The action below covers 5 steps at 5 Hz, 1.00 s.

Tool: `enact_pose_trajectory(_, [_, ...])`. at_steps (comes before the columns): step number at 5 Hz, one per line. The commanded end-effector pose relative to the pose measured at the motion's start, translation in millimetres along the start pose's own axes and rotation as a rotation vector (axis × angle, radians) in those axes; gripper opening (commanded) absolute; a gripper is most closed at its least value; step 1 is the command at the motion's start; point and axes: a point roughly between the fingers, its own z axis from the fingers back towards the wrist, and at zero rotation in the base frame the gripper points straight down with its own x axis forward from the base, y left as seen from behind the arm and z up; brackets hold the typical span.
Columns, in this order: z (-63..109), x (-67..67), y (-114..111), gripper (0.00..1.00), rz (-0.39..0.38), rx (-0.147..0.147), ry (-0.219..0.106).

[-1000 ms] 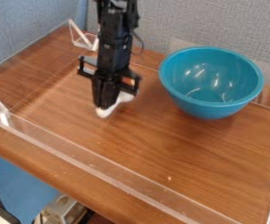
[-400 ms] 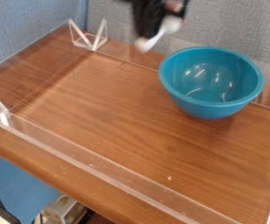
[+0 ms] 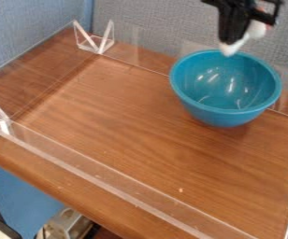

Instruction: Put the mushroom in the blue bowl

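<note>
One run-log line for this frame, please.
claw: shut on mushroom | position: raised, at far rim of blue bowl in view | mushroom: not yet in bowl | next: likely lower and release

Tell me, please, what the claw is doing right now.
Claw: closed, holding the mushroom up near the bowl.
</note>
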Motion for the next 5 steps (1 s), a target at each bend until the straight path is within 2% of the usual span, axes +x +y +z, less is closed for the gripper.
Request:
enact_pose_trajectory(1, [12.8, 13.8, -0.6, 0.00, -0.004, -0.008, -0.062])
enact_pose_trajectory(2, [0.1, 18.8, 0.0, 0.00, -0.005, -0.012, -0.047])
enact_pose_trajectory(5, [-8.5, 21.5, 5.8, 0.00, 0.005, -0.017, -0.039])
